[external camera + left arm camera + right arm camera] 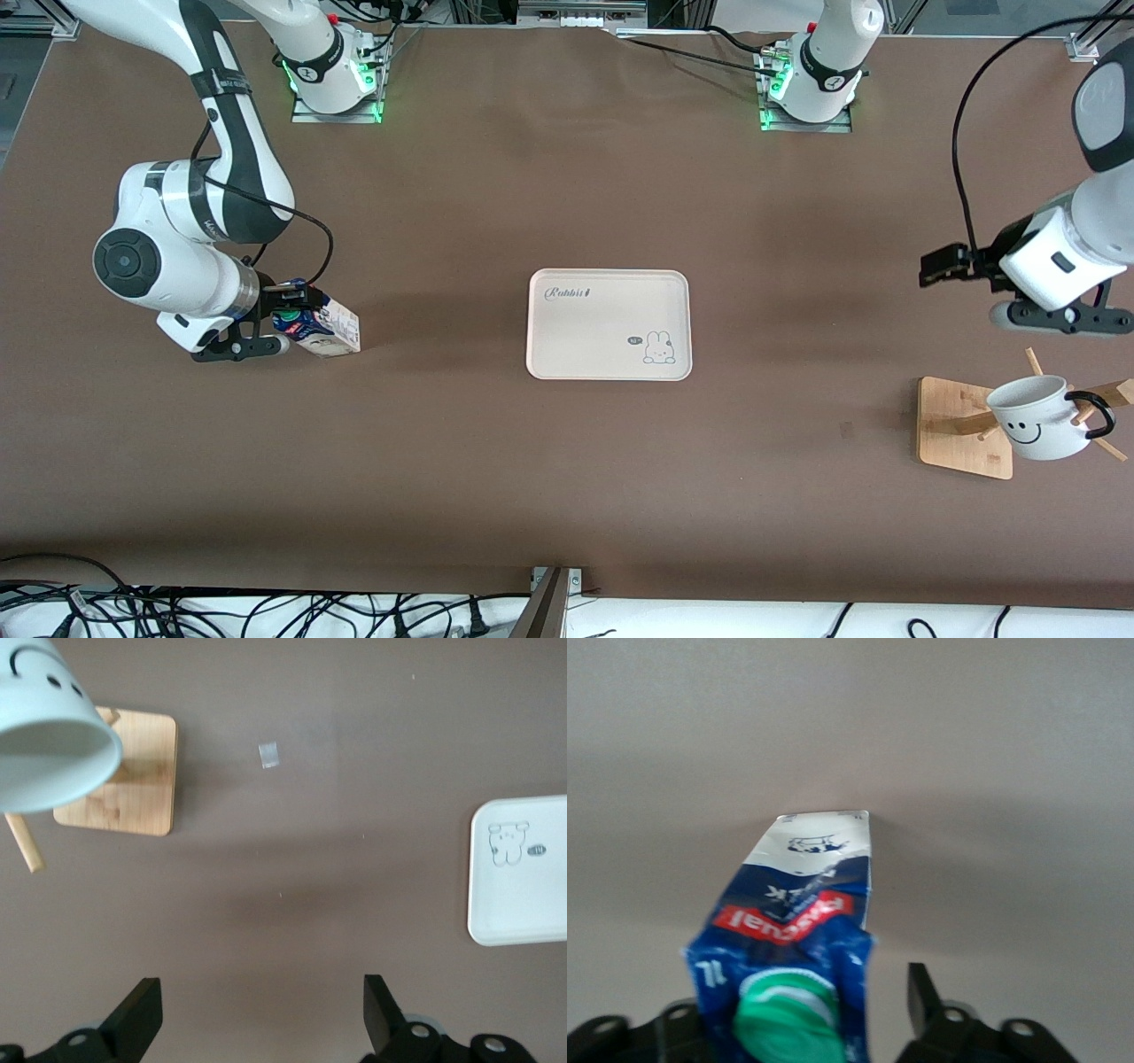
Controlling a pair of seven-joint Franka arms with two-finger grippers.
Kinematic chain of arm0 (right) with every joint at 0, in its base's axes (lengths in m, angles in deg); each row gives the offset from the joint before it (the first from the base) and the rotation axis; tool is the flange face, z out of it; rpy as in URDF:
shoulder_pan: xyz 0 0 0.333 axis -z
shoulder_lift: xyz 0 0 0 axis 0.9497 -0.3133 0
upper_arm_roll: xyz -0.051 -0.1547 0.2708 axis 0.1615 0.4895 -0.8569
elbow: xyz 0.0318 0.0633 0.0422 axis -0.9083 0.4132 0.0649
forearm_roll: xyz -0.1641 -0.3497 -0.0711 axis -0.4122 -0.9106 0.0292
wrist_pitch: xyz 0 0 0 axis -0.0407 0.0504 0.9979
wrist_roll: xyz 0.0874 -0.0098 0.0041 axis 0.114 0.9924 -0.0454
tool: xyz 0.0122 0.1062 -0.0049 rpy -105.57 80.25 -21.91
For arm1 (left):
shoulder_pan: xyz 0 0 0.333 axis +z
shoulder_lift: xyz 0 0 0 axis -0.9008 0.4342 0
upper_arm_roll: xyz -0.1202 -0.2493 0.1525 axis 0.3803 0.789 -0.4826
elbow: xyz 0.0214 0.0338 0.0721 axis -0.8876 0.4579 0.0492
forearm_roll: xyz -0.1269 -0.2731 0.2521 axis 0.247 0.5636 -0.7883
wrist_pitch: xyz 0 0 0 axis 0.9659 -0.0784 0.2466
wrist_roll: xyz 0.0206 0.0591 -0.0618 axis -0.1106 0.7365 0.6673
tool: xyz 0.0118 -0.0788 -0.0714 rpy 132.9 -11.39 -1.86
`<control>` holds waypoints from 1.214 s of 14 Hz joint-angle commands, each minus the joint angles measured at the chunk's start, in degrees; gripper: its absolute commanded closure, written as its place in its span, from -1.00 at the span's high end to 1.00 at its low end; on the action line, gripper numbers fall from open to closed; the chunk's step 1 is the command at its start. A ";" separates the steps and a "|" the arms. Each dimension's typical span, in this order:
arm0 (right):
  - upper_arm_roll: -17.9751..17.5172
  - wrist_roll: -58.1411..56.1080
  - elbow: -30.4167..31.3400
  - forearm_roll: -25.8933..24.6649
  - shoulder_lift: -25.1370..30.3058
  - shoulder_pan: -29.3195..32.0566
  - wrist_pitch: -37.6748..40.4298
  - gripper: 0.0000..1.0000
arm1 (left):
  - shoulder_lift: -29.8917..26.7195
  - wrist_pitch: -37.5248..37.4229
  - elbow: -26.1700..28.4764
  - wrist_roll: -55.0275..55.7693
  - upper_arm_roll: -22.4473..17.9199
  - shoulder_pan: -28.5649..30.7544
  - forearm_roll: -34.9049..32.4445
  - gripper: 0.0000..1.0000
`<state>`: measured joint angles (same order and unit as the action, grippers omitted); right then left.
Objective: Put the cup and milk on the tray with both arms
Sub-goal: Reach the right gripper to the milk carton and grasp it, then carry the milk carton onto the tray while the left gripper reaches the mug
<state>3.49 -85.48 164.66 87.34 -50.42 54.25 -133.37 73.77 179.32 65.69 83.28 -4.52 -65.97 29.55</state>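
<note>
The milk (326, 328), a blue and white carton with a green cap, stands upright on the table toward the right arm's end. My right gripper (285, 321) is open around its capped top. In the right wrist view the milk (799, 930) fills most of the space inside the right gripper (806, 1003), with a gap to one finger (918, 994). The cup (1038, 416), a white smiley mug, hangs on a peg of a wooden rack. My left gripper (944, 264) is open and empty in the air near it. The left wrist view shows the cup (49, 744) ahead of the left gripper (263, 1010). The cream tray (609, 324) lies mid-table, bare.
The rack's square wooden base (955, 416) stands at the left arm's end, nearer the front camera than the left gripper, with pegs sticking out. It also shows in the left wrist view (133, 784), as does the tray (523, 886). A small tape scrap (268, 755) lies beside the rack.
</note>
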 commanded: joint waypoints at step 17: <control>-17.49 39.22 -26.13 3.81 -14.18 -15.54 -0.71 -0.13 | -7.78 64.22 33.40 1.70 -3.27 1.00 3.76 1.00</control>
<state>-14.30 -48.75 141.12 92.66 -61.31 40.46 -132.38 68.18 235.15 92.94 84.80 -7.67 -64.77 32.09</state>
